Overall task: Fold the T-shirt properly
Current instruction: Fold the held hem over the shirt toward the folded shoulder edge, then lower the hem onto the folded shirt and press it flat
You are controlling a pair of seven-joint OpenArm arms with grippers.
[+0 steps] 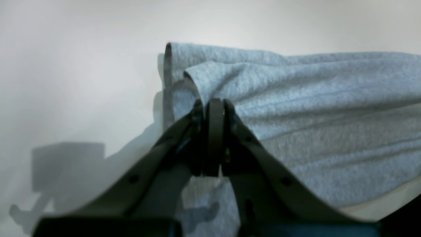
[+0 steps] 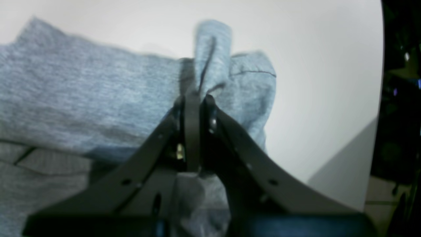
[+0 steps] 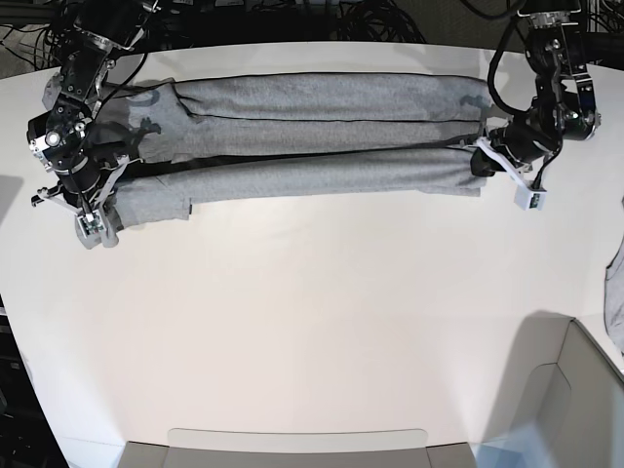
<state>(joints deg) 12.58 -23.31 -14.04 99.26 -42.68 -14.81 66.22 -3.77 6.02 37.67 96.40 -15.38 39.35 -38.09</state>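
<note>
The heather-grey T-shirt (image 3: 312,132) lies stretched in a long band across the far half of the white table (image 3: 312,322), doubled lengthwise into two layers. My left gripper (image 3: 480,161) is at the band's right end in the base view. Its wrist view shows the left gripper (image 1: 213,103) shut on a pinched fold of the T-shirt (image 1: 296,108). My right gripper (image 3: 113,193) is at the band's left end. In its wrist view the right gripper (image 2: 194,97) is shut on a bunched edge of the T-shirt (image 2: 82,98), and cloth sticks up between the jaws.
A cardboard box (image 3: 575,400) stands at the near right corner. Another grey garment (image 3: 616,292) hangs at the right edge. A flat pale tray rim (image 3: 292,441) lies along the near edge. The table's edge (image 2: 381,82) drops off beside the right gripper.
</note>
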